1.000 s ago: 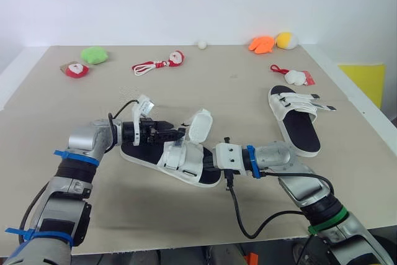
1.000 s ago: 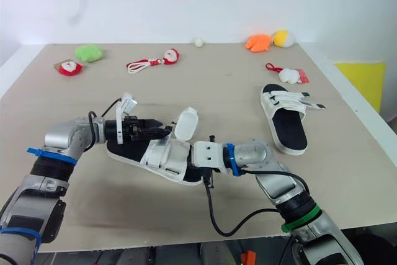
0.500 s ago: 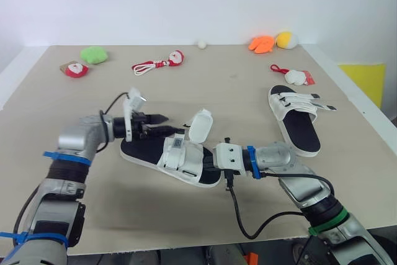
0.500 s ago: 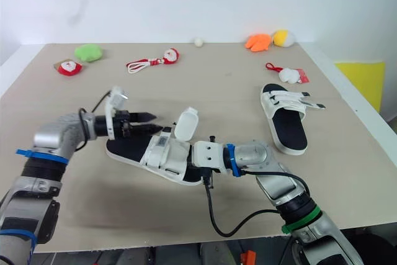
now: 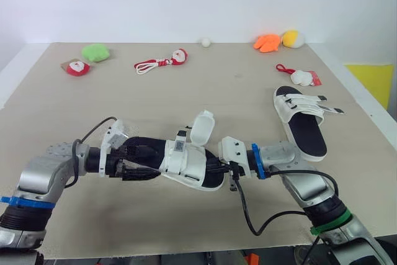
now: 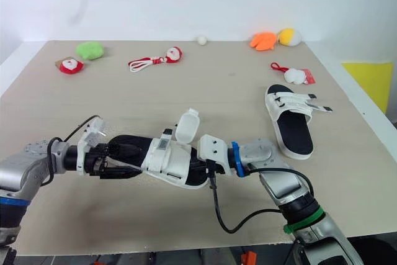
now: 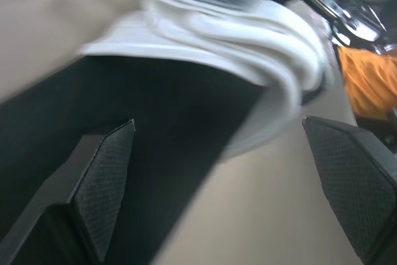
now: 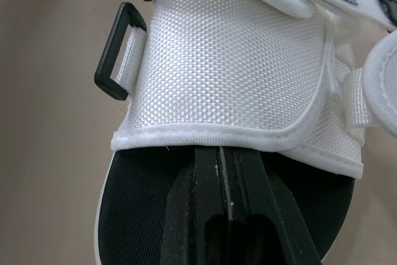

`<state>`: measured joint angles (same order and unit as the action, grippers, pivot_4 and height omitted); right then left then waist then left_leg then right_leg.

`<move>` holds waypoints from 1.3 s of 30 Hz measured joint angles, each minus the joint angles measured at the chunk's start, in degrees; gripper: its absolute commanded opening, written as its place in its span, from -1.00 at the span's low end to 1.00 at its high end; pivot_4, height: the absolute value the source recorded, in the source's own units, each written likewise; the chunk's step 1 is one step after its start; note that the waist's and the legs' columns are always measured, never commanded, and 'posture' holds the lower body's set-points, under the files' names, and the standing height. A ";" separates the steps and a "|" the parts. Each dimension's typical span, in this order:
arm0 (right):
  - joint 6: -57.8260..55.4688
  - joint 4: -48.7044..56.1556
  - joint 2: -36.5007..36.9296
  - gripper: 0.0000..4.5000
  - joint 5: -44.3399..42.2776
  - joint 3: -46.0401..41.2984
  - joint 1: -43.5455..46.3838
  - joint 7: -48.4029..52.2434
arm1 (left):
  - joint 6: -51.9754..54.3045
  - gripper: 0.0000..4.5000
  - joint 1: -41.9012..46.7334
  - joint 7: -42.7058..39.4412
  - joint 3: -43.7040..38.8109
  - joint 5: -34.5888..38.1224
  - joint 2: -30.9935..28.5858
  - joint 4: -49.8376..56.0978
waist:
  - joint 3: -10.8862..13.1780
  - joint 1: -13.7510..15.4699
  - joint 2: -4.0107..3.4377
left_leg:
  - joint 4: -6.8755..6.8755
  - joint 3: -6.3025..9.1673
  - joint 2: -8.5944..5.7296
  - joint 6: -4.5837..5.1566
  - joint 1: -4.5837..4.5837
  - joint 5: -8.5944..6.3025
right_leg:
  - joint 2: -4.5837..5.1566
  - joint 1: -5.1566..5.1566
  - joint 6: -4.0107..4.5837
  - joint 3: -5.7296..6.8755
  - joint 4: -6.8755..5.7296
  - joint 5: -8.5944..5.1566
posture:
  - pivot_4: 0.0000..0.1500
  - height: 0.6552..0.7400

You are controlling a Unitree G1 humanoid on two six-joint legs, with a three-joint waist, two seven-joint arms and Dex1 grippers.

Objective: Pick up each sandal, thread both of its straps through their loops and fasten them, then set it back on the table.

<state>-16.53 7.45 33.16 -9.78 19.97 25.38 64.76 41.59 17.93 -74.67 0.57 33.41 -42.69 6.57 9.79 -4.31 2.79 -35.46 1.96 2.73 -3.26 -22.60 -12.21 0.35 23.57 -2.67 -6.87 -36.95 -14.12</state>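
The near sandal (image 5: 186, 166) is found at the front middle of the table (image 5: 74, 103). Its heel should be clamped firmly before the raised strap (image 5: 201, 130) is led to its black loop (image 8: 118, 60) — a loose hold would let it twist. The left gripper (image 5: 138, 163) is held low and level, fingers spread wide around the heel. The right gripper (image 8: 226, 172) is tucked under the white upper from the toe — fingers pressed together.
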 measured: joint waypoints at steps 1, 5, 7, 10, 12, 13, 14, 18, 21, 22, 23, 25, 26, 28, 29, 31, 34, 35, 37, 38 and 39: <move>0.04 -0.18 -0.13 -1.00 -0.04 0.00 0.03 0.03 | 0.48 0.98 -0.32 0.16 0.23 0.59 0.33 0.87 | 0.00 0.00 0.00 | 0.00 0.00 0.00 0.00 0.00 0.00 | 0.00 0.00 0.00 0.00 0.00 0.00 | 1.00 1.00; 0.14 -0.37 -0.23 -1.00 -0.07 0.02 0.11 0.09 | 0.71 0.98 -0.57 0.50 0.67 0.91 0.65 1.38 | 0.01 -0.01 -0.01 | -0.01 0.00 0.00 0.00 0.02 0.00 | -0.01 -0.01 0.00 0.01 -0.01 0.01 | 1.00 1.00; 0.21 -0.36 -0.23 -1.00 -0.08 0.02 0.10 0.13 | 0.65 0.98 -0.78 0.42 0.67 0.99 0.53 1.45 | 0.01 -0.01 -0.01 | 0.00 0.00 0.00 0.00 0.02 0.00 | -0.01 -0.01 -0.01 0.01 -0.01 0.01 | 1.00 1.00; 0.42 -0.37 -0.21 -1.00 -0.08 0.03 0.09 0.12 | 1.43 0.98 -1.70 0.05 0.64 2.32 -0.51 2.96 | 0.01 -0.01 -0.02 | 0.00 0.00 0.00 -0.01 0.02 -0.03 | -0.01 -0.02 -0.12 0.01 -0.01 0.04 | 1.00 1.00; 0.54 -0.40 -0.20 -1.00 -0.08 0.03 0.09 0.12 | 2.65 0.98 -2.60 -0.34 0.66 3.70 -1.09 4.66 | 0.01 -0.01 -0.02 | 0.00 0.00 0.01 -0.02 0.02 -0.06 | -0.01 -0.02 -0.16 0.01 -0.01 0.02 | 1.00 1.00; 0.83 -0.50 -0.19 -1.00 -0.08 0.03 0.08 0.12 | 3.44 0.98 -3.53 -0.68 0.83 4.71 -1.67 6.51 | 0.01 -0.02 -0.02 | 0.00 0.00 0.02 -0.02 0.02 -0.10 | -0.01 -0.02 -0.20 0.02 -0.01 0.02 | 1.00 1.00; 0.90 -0.56 -0.18 -1.00 -0.07 0.02 0.08 0.12 | 3.61 0.98 -3.74 -0.79 0.91 4.94 -1.73 7.01 | 0.01 -0.01 -0.03 | 0.00 0.00 0.02 -0.01 0.02 -0.10 | 0.00 -0.02 -0.23 0.02 -0.01 0.02 | 1.00 1.00; 1.66 -1.03 -0.18 -1.00 -0.06 0.05 0.14 0.10 | 4.44 0.98 -4.63 -0.87 1.17 6.16 -2.89 9.10 | 0.02 -0.01 -0.03 | -0.01 0.03 0.02 -0.01 0.03 -0.11 | -0.01 -0.03 -0.20 0.06 -0.02 0.00 | 1.00 1.00; 1.91 -1.25 -0.18 -1.00 -0.05 0.05 0.16 0.09 | 4.50 0.98 -4.63 -0.78 1.32 6.39 -3.06 9.18 | 0.02 -0.01 -0.03 | -0.04 0.03 0.02 -0.01 0.03 -0.11 | -0.01 -0.05 -0.16 0.06 -0.02 -0.01 | 1.00 1.00; 2.06 -1.42 -0.18 -1.00 -0.06 0.05 0.17 0.09 | 4.78 0.98 -4.63 -0.67 1.35 6.73 -3.07 9.18 | 0.02 -0.01 -0.03 | -0.06 0.03 0.02 -0.01 0.03 -0.11 | -0.01 -0.06 -0.16 0.06 -0.02 -0.01 | 1.00 1.00; 2.06 -1.43 -0.18 -1.00 -0.06 0.05 0.17 0.09 | 4.86 0.98 -4.63 -0.65 1.35 6.81 -3.07 9.17 | 0.02 -0.01 -0.03 | -0.06 0.03 0.02 -0.01 0.03 -0.11 | -0.01 -0.06 -0.16 0.06 -0.02 -0.01 | 1.00 1.00; 2.11 -1.49 -0.19 -1.00 -0.05 0.05 0.17 0.07 | 5.84 0.98 -4.62 -0.52 1.33 7.70 -3.10 9.18 | 0.02 -0.01 -0.03 | -0.06 0.03 0.02 -0.01 0.03 -0.11 | -0.01 -0.06 -0.16 0.06 -0.02 -0.01 | 1.00 1.00; 2.14 -1.50 -0.19 -1.00 -0.06 0.06 0.17 0.06 | 6.22 0.98 -4.62 -0.47 1.33 8.14 -3.15 9.19 | 0.02 -0.01 -0.03 | -0.06 0.03 0.02 -0.01 0.03 -0.11 | -0.01 -0.06 -0.16 0.06 -0.03 -0.01 | 1.00 1.00; 2.20 -1.58 -0.19 -1.00 -0.05 0.06 0.16 0.06 | 6.60 0.98 -4.63 -0.32 1.30 8.42 -3.26 9.51 | 0.02 -0.01 -0.03 | -0.06 0.03 0.02 -0.01 0.03 -0.11 | -0.01 -0.06 -0.19 0.07 -0.03 0.01 | 1.00 1.00; 2.21 -1.61 -0.18 -1.00 -0.05 0.06 0.16 0.07 | 6.73 0.98 -4.63 -0.29 1.30 8.52 -3.29 9.79 | 0.02 -0.01 -0.03 | -0.06 0.03 0.02 -0.01 0.03 -0.11 | -0.01 -0.06 -0.21 0.07 -0.03 0.01 | 1.00 1.00; 2.22 -1.73 -0.19 -1.00 -0.05 0.08 0.20 0.06 | 7.10 0.98 -4.90 -0.25 1.29 9.37 -3.46 10.67 | 0.02 -0.01 -0.03 | -0.06 0.03 0.02 -0.01 0.03 -0.11 | -0.01 -0.07 -0.24 0.07 -0.03 0.03 | 1.00 1.00; 2.24 -2.07 -0.20 -1.00 -0.05 0.09 0.46 0.04 | 7.75 0.98 -5.76 -0.25 1.28 10.44 -3.63 12.22 | 0.02 -0.01 -0.03 | -0.06 0.03 0.02 -0.01 0.04 -0.11 | -0.01 -0.07 -0.24 0.07 -0.04 0.03 | 1.00 1.00; 2.31 -2.09 -0.20 -1.00 -0.05 0.09 0.50 0.03 | 8.23 0.98 -5.91 -0.25 1.28 10.91 -3.64 12.44 | 0.02 -0.01 -0.03 | -0.06 0.05 0.02 -0.01 0.04 -0.11 | -0.01 -0.08 -0.24 0.08 -0.04 0.03 | 1.00 1.00; 2.58 -2.11 -0.21 -1.00 -0.05 0.09 0.53 0.01 | 9.93 0.98 -5.77 0.26 1.02 12.83 -3.66 12.68 | 0.02 -0.01 -0.03 | -0.07 0.06 0.02 -0.01 0.04 -0.11 | -0.01 -0.08 -0.24 0.10 -0.05 0.04 | 1.00 1.00; 2.65 -2.13 -0.20 -1.00 -0.05 0.09 0.53 0.00 | 10.28 0.98 -5.65 0.47 0.94 13.35 -3.66 12.78 | 0.02 -0.01 -0.03 | -0.09 0.08 0.02 -0.01 0.04 -0.11 | -0.01 -0.09 -0.24 0.10 -0.05 0.04 | 1.00 1.00; 2.66 -2.13 -0.21 -1.00 -0.05 0.09 0.52 0.00 | 10.58 0.98 -5.53 0.60 0.87 13.68 -3.68 13.06 | 0.02 -0.01 -0.03 | -0.09 0.07 0.02 -0.01 0.05 -0.11 | -0.01 -0.10 -0.24 0.11 -0.05 0.04 | 1.00 1.00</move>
<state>-13.87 5.31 32.96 -9.83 20.06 25.90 64.77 52.17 12.40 -74.06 1.44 47.10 -46.37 19.62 9.81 -4.32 2.76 -35.55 2.03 2.75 -3.26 -22.56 -12.32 0.34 23.48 -2.91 -6.77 -37.01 -14.09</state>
